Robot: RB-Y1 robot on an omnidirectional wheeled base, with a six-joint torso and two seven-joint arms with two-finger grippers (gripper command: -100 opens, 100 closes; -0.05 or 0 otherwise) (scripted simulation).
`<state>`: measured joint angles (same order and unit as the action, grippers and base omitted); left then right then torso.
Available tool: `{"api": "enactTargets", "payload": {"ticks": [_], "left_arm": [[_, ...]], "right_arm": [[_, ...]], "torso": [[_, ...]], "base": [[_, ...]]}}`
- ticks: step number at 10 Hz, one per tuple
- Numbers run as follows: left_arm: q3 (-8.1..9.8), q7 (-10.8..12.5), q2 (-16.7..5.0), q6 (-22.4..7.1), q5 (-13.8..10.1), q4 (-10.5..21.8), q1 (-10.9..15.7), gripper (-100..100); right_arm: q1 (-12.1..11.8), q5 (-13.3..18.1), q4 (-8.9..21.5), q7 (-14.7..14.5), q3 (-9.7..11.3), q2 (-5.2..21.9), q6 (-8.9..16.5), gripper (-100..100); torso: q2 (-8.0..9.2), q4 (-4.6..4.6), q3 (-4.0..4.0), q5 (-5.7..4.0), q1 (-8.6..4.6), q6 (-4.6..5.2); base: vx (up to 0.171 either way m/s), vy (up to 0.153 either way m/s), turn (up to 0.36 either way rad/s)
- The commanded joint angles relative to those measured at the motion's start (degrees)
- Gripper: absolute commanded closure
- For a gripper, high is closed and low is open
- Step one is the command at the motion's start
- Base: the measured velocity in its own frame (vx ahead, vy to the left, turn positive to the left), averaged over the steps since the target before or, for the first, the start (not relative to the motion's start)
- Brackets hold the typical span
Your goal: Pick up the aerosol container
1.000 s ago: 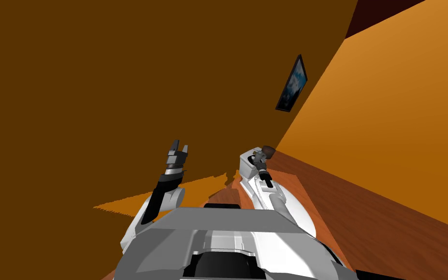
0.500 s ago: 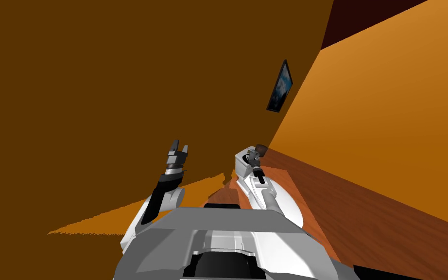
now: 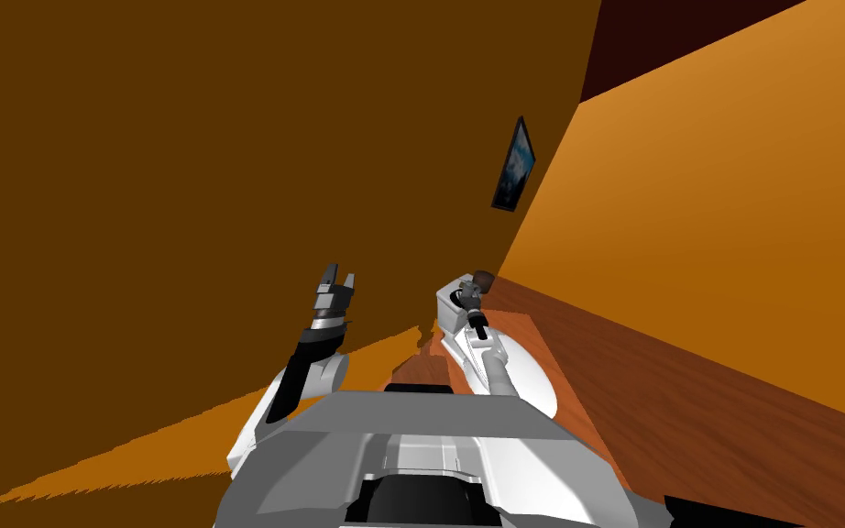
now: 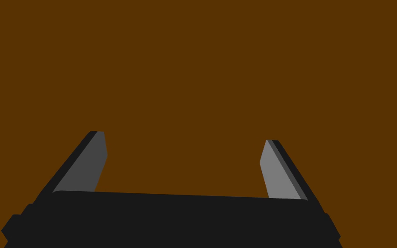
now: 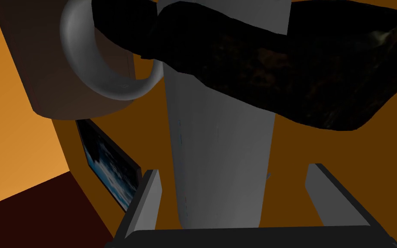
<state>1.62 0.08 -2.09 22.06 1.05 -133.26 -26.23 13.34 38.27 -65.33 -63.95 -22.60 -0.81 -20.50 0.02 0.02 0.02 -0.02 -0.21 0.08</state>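
Observation:
The aerosol container [image 5: 219, 142] is a plain pale grey cylinder standing between the fingers of my right gripper [image 5: 234, 168]. The gripper is open: one finger lies close to the can's side and the other stands apart from it. A dark mottled lump [image 5: 301, 64] crosses in front of the can and hides part of it. In the head view my right gripper [image 3: 472, 293] reaches over a white box-shaped fixture [image 3: 448, 312] near the room's corner. My left gripper [image 3: 336, 275] is raised at the left, open and empty, facing a flat brown wall [image 4: 193, 64].
A grey ring [image 5: 94, 73] hangs on a brownish block beside the can. A framed picture [image 3: 512, 165] hangs on the brown wall near the corner. An orange wall [image 3: 732, 229] runs along the right above a reddish wood floor [image 3: 686, 394].
My body has turned, so the corner, the picture and the white fixture have slid left in the head view. The right gripper has stayed at the fixture. The left arm holds its pose.

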Motion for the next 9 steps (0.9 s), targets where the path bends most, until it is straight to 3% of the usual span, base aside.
{"api": "enactTargets", "payload": {"ticks": [1, 2, 3, 4, 8, 9], "left_arm": [[0.00, 0.0, 0.0, 0.0, 0.0, 0.0, 0.0, 0], [-0.01, 0.0, 0.0, 0.0, 0.0, 0.0, 0.0, 0], [-0.01, 0.0, 0.0, 0.0, 0.0, 0.0, 0.0, 0], [-0.01, 0.0, 0.0, 0.0, 0.0, 0.0, 0.0, 0], [-0.01, 0.0, 0.0, 0.0, 0.0, 0.0, 0.0, 0], [-0.01, 0.0, 0.0, 0.0, 0.0, 0.0, 0.0, 0]], "right_arm": [[1.4, 2.9, 0.7, 0.8, -0.6, -1.2, -0.1, -100], [1.4, 4.6, 0.7, 0.8, -0.6, -1.2, -0.1, -100], [1.0, 3.5, 0.3, 0.8, -0.4, -1.1, 0.0, -100], [1.0, 3.7, 0.3, 0.9, -0.4, -1.1, -0.1, 100], [1.0, 3.7, 0.3, 0.9, -0.5, -1.0, -0.1, 100], [1.0, 3.7, 0.3, 0.9, -0.5, -1.0, -0.1, 0]], "torso": [[0.00, 0.00, 0.00, 0.00, 0.00, 0.00], [-0.01, -0.01, -0.01, -0.01, -0.01, -0.04], [0.02, 0.00, 0.01, 0.00, 0.06, -0.04], [0.06, 0.01, 0.03, 0.02, 0.13, -0.04], [0.07, -0.01, 0.03, 0.02, 0.20, -0.07], [0.07, -0.01, 0.03, 0.02, 0.19, -0.07]], "base": [[0.025, -0.053, -0.132], [0.015, -0.025, 0.017], [0.005, -0.008, 0.007], [0.002, -0.004, -0.011], [0.000, 0.000, 0.000], [0.000, 0.000, 0.000]]}}
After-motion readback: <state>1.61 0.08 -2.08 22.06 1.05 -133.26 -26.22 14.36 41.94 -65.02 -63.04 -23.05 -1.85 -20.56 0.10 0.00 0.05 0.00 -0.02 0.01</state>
